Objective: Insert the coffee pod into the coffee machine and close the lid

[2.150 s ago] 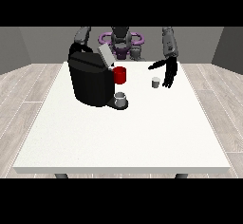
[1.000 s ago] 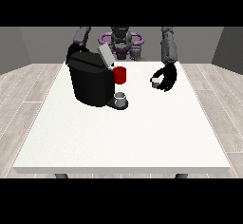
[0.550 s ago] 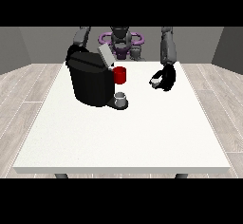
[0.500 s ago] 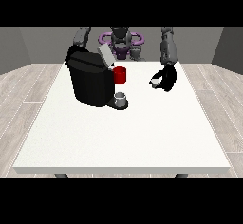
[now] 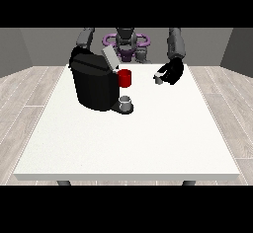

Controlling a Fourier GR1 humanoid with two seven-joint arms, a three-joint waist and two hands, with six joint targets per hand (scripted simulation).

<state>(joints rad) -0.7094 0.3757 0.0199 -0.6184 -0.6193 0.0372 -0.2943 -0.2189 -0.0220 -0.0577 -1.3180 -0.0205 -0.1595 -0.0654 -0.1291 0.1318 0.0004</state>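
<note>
Front view: hand at view's right [image 5: 173,72] curled round coffee pod [image 5: 158,79]; axis unclear.

Only one view: from across the bench [image 5: 123,143], up high, looking down at the robot [image 5: 126,42] far back.
</note>
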